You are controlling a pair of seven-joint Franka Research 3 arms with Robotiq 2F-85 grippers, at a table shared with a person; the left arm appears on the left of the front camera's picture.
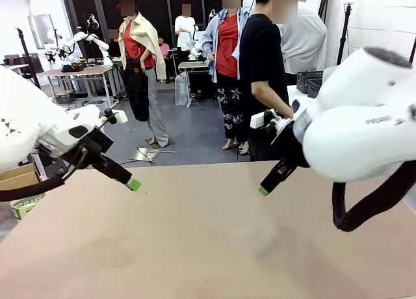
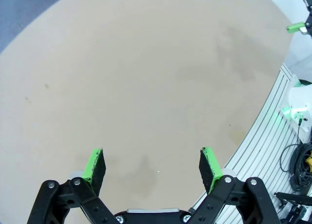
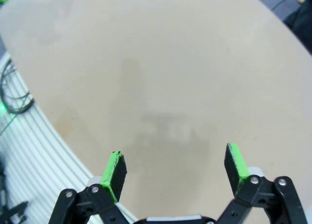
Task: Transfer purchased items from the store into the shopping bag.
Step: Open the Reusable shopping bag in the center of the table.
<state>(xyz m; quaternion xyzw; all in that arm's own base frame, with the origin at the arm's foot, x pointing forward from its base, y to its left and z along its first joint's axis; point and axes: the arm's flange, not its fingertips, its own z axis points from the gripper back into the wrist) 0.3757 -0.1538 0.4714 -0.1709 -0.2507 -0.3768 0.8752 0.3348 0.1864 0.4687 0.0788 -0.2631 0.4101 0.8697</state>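
The shopping bag is out of view, and no store item lies on the tan table [image 1: 208, 234]. My left gripper [image 1: 133, 184] hangs well above the table's far left part, and in the left wrist view the left gripper [image 2: 152, 165] is open with bare tabletop between its green pads. My right gripper [image 1: 263, 190] hovers over the far right part. Seen from its wrist, the right gripper [image 3: 175, 168] is open too, holding nothing. The two grippers point toward each other, well apart.
A person in a black shirt [image 1: 260, 65] stands at the table's far edge, right of centre. A cardboard box [image 1: 19, 179] sits off the table's left side. A ribbed metal rail [image 2: 263, 136] and cables [image 2: 297, 160] run along the near edge.
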